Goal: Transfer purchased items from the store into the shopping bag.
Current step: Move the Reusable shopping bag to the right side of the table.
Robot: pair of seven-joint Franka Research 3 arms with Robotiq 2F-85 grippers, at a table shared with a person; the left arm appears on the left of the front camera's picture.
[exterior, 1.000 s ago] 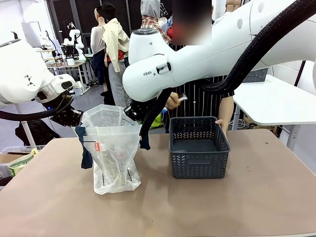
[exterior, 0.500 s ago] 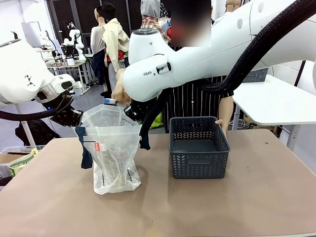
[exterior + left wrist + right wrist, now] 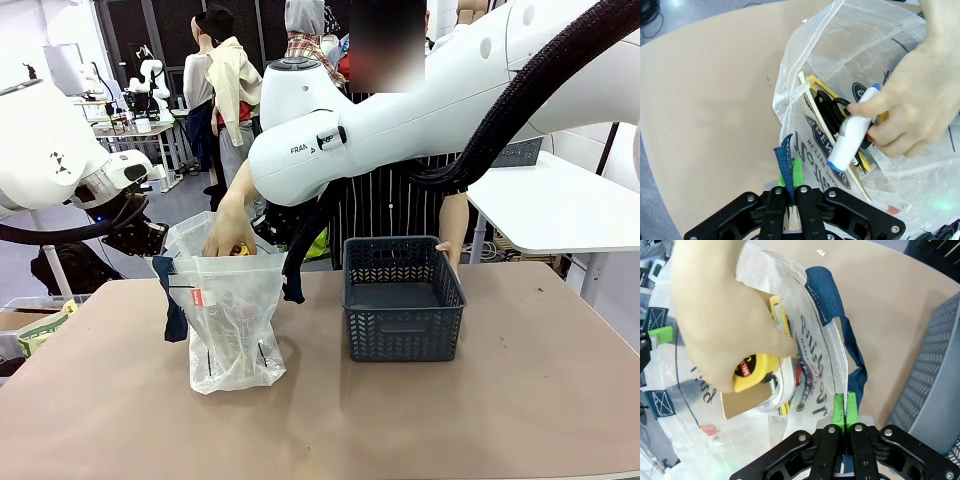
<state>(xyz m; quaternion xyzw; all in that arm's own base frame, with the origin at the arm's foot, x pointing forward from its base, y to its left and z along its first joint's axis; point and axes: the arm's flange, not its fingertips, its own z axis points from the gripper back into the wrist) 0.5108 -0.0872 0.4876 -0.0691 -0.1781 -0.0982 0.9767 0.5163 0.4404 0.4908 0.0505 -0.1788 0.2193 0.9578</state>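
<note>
Plastic shopping bag (image 3: pixel 235 320): translucent white film, standing on the table (image 3: pixel 450 420) left of its middle, its mouth held wide between the two arms.
Left gripper (image 3: pixel 791 192): fingers pinched together on a navy handle (image 3: pixel 785 160) at the bag's rim.
Right gripper (image 3: pixel 845 412): green pads pressed flat together on the opposite rim, just beside the other navy strap.
Person's hand (image 3: pixel 228 238): inside the mouth, holding a white tube with a blue end (image 3: pixel 852 135) and a yellow tape measure (image 3: pixel 754 371), close to carded goods lying in the bag.
Basket (image 3: pixel 403 300): dark grey lattice, right of the bag and apart from it, nearer the far edge; nothing shows above its rim (its floor is partly hidden).
Risk, slip: thin film could slide out of either pinch as weight drops in, and the mouth would fold onto the hand.
Risk, tear: an outward pull by either arm could stretch or rip the rim.
Risk, slump: with one side slack, the soft-based bag could sag and spill toward the near edge.
</note>
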